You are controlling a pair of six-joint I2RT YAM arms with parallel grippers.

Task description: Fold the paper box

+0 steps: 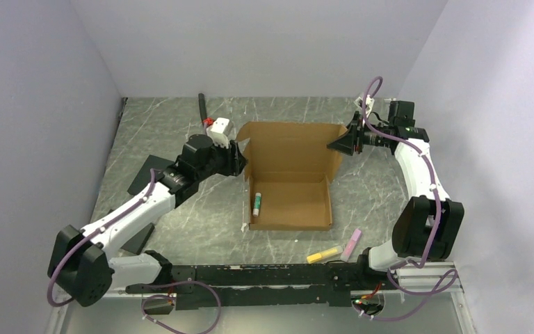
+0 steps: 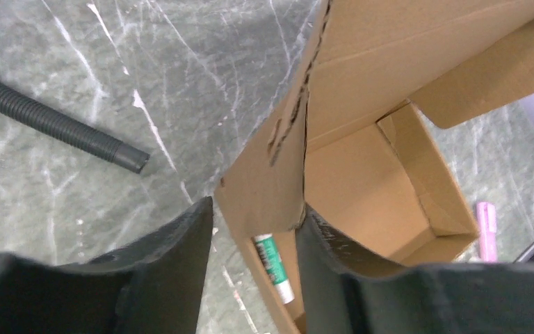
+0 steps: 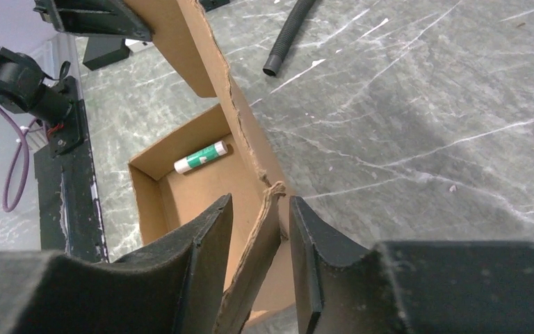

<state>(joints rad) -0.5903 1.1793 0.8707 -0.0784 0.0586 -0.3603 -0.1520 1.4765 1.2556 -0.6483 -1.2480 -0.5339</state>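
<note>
A grey marbled counter [image 1: 153, 125] filled the middle of the top view. The paper box [image 1: 290, 202] sat open at centre frame, its shallow tray nearer the bottom and its wide lid panel standing up behind it.

The left claw [image 2: 254, 209] straddled the box's left-hand wall near the upper corner. The cardboard touched one finger and a sliver of counter showed beside the other, so I could not tell whether it pinched.

The right claw [image 3: 261, 202] stood apart around the ragged edge of the flap at the box's upper right, with gaps on both sides.

A black ribbed hose [image 1: 201, 110] lay above and left of the box. A green-and-white tube [image 1: 257, 203] rested inside the tray against its left wall. A yellow stick [image 1: 323, 255] and a pink stick [image 1: 352, 243] lay just below the box's lower right corner.
</note>
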